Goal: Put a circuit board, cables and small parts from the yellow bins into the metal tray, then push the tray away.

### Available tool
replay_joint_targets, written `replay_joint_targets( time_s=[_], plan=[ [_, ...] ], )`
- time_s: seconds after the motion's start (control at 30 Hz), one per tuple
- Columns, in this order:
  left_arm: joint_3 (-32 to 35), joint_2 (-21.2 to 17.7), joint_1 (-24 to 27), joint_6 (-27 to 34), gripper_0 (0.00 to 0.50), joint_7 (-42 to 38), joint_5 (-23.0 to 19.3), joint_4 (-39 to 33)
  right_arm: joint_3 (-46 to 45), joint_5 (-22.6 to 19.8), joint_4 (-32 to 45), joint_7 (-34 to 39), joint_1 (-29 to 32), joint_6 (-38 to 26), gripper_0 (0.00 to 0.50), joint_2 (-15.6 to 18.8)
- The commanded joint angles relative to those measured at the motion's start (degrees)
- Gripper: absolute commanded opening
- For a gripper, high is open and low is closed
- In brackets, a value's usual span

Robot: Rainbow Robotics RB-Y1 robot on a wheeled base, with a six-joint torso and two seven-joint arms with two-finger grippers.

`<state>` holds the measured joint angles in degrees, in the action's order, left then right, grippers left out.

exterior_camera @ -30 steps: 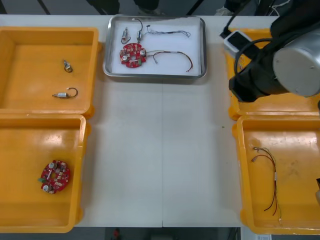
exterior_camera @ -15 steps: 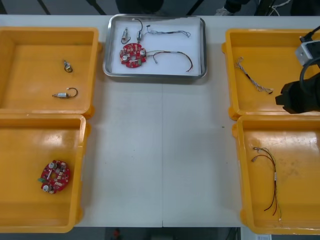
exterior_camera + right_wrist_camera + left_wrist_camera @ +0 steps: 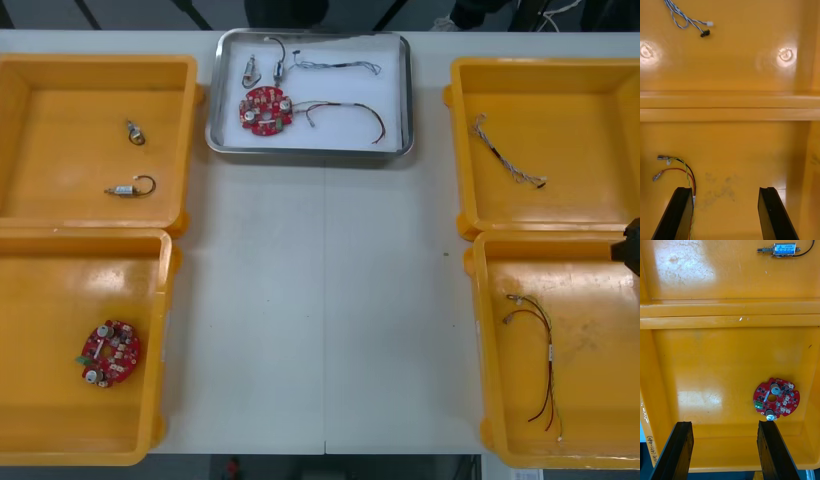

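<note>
Four yellow bins: two down each side of the table, with the metal tray point(image 3: 309, 151) between the far pair, right up by the far edge.
Tray contents: one red circuit board point(image 3: 265, 108), a couple of small metal parts point(image 3: 252, 70), a pale twisted cable point(image 3: 338, 66) and a dark cable point(image 3: 352, 108), all on the white inside. Looks fully loaded and set far out, so the job reads as basically done.
Far-left bin point(image 3: 60, 110): two loose metal parts point(image 3: 130, 188), well apart from each other.
Near-left bin point(image 3: 60, 290): a spare board point(image 3: 110, 352) over toward its right wall.
Far-right bin point(image 3: 580, 110): one blue and white cable point(image 3: 508, 162).
Near-right bin point(image 3: 600, 330): one red and yellow cable point(image 3: 535, 360).
Left gripper point(image 3: 724, 427): hangs over the near-left bin, claw wide with nothing in it, spare board just past one finger.
Right gripper point(image 3: 725, 193): over the near-right bin, claw wide and empty too, red and yellow cable right beside one finger.
Why they sit like that: best guess is both arms are parked out over their own bins, which leaves the middle of the table open around the tray.
</note>
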<state>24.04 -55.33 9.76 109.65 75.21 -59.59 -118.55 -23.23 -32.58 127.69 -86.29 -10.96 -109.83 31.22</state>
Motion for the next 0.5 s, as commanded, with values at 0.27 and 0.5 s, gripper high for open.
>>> replay_joint_targets(
  time_s=[0.27,0.5],
  plan=[
    [0.04,-0.4,-1.15,0.35,0.5,1.52,0.53,-1.42,-3.32,-6.27,2.56,2.18,6.57,-0.17,0.5,1.91],
    [0.04,-0.4,-1.15,0.35,0.5,1.52,0.53,-1.42,-3.32,-6.09,6.43,2.71,8.15,-0.17,0.5,1.91]
  ],
)
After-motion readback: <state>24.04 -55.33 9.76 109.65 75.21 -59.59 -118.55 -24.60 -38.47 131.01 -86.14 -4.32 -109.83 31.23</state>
